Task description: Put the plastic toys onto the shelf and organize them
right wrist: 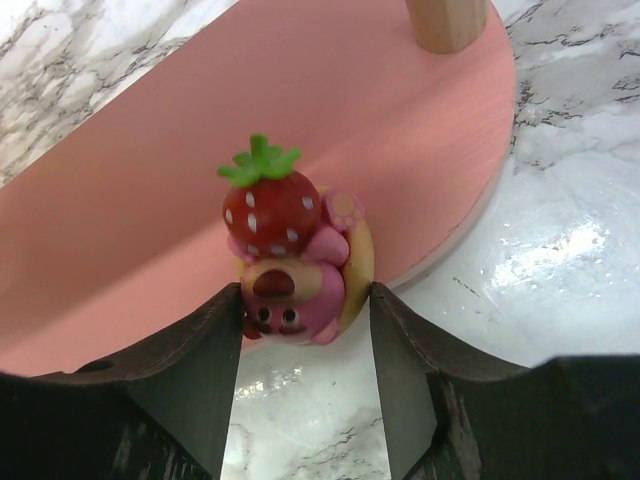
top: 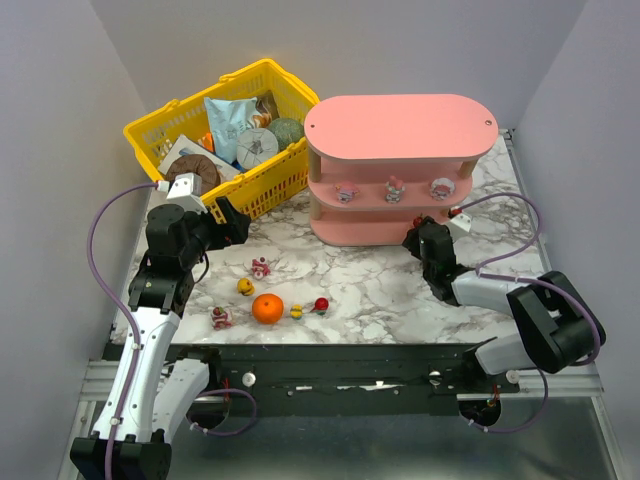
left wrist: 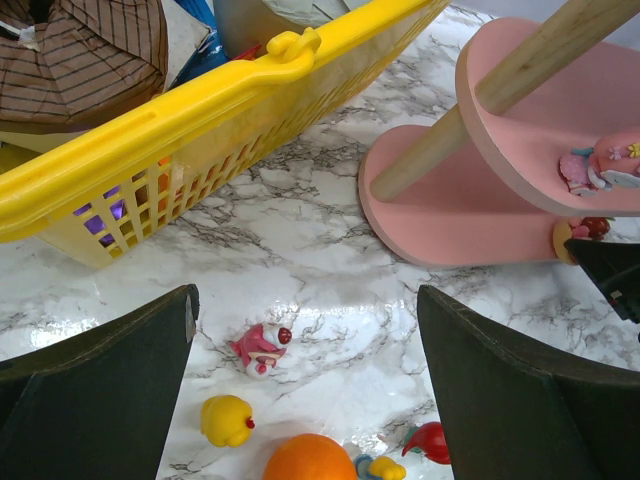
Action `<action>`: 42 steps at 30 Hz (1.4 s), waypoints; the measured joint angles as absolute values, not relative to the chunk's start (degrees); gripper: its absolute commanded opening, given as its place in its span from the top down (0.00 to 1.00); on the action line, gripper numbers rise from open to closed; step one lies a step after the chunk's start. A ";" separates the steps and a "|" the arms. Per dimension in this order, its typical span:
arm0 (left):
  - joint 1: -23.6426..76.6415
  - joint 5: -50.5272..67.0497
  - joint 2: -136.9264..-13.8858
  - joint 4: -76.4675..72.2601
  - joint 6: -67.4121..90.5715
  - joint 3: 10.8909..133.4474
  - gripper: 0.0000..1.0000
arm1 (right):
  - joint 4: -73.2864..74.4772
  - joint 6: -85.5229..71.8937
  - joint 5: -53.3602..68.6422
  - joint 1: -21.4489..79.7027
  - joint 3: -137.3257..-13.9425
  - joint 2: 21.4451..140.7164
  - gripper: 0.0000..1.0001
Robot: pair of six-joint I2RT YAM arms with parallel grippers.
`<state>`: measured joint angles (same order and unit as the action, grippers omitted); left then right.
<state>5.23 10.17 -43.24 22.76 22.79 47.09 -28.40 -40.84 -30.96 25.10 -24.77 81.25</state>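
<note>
The pink shelf [top: 400, 130] stands at the back right, with three small figurines [top: 394, 189] on its middle board. My right gripper [top: 420, 235] is at the front edge of the bottom board [right wrist: 300, 130], partly open around a pink bear toy with a red strawberry on its head [right wrist: 295, 260]. My left gripper [top: 225, 222] is open and empty, above the table by the basket. Between its fingers [left wrist: 100, 380] the left wrist view shows a pink toy [left wrist: 260, 348], a yellow toy [left wrist: 226, 419] and a red toy [left wrist: 430, 441] on the marble. Several toys [top: 260, 267] lie loose at the front left.
A yellow mesh basket [top: 270, 185] full of packaged goods stands at the back left, close to the shelf's left end. An orange ball [top: 267, 309] lies among the loose toys and shows in the left wrist view [left wrist: 310, 458]. The marble top ends near the arm bases.
</note>
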 measured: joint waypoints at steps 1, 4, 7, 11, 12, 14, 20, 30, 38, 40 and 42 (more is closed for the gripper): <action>5.23 10.17 -43.24 22.76 22.79 47.09 0.01 | -28.56 -40.84 -30.98 25.10 -24.77 81.34 0.38; 5.23 10.17 -43.24 22.76 22.79 47.09 0.01 | -29.12 -40.84 -30.98 25.10 -24.77 81.41 0.33; 5.23 10.17 -43.24 22.76 22.79 47.09 0.01 | -29.32 -40.88 -30.98 25.10 -24.77 81.60 0.29; 5.23 10.17 -43.24 22.76 22.79 47.09 0.01 | -29.41 -40.93 -30.98 25.10 -24.77 81.67 0.23; 5.23 10.17 -43.24 22.76 22.79 47.09 0.01 | -29.39 -40.91 -30.98 25.10 -24.77 81.65 0.23; 5.23 10.17 -43.24 22.76 22.79 47.09 0.01 | -29.32 -40.91 -30.98 25.10 -24.77 81.38 0.21; 5.26 10.17 -43.24 22.76 22.79 47.09 0.01 | -28.25 -41.58 -30.94 25.10 -24.29 76.82 0.21; 5.23 10.17 -43.24 22.76 22.79 47.09 0.01 | -23.38 -45.52 -30.00 25.04 -19.29 66.52 0.36; 5.23 10.17 -43.22 22.76 22.79 47.09 0.01 | -21.82 -49.76 -28.71 24.99 -17.15 64.71 0.48; 5.23 10.17 -43.22 22.76 22.79 47.09 0.01 | -21.82 -50.19 -28.03 24.73 -17.43 66.35 0.48; 5.23 10.17 -43.22 22.76 22.79 47.09 0.01 | -21.82 -50.57 -27.24 24.21 -17.91 68.58 0.48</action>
<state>5.23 10.17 -43.22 22.76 22.79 47.09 -21.82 -50.57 -27.24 24.21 -17.91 68.58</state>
